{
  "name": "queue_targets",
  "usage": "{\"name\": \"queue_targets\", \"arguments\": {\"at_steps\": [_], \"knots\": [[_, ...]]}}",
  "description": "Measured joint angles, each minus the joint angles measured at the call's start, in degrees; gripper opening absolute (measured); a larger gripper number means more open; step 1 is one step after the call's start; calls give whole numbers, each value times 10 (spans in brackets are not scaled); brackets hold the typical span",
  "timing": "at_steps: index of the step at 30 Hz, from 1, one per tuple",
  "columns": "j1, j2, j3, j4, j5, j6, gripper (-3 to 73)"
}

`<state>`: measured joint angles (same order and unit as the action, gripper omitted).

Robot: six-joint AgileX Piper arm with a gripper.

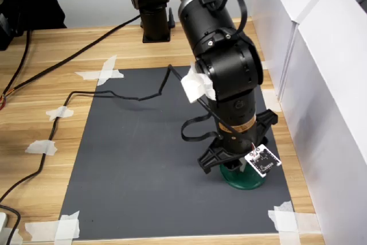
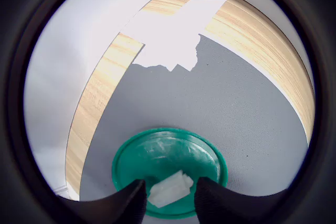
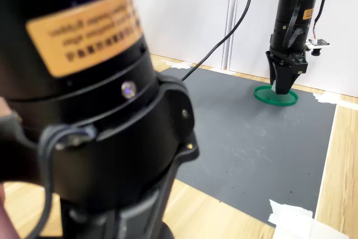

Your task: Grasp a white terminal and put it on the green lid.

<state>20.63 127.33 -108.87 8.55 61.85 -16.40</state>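
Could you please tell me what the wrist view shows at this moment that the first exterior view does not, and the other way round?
Only the wrist view clearly shows the white terminal between the two fingertips of the gripper, lying over the inside of the green lid; whether the fingers touch it or it rests on the lid is unclear.

Only the first exterior view shows the arm from outside, its black cable crossing the mat, and the taped far corners.

Both show the green lid on the dark grey mat near the white wall.
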Motion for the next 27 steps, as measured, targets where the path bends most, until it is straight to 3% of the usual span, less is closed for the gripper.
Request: {"name": "queue_targets", "arguments": {"at_steps": [10,18,22,27], "knots": [[0,-22,24,-2,-15,0,446],[0,-137,29,12,-21,2,429],[0,-227,57,9,-66,25,321],[0,-352,141,-9,-135,52,75]]}}
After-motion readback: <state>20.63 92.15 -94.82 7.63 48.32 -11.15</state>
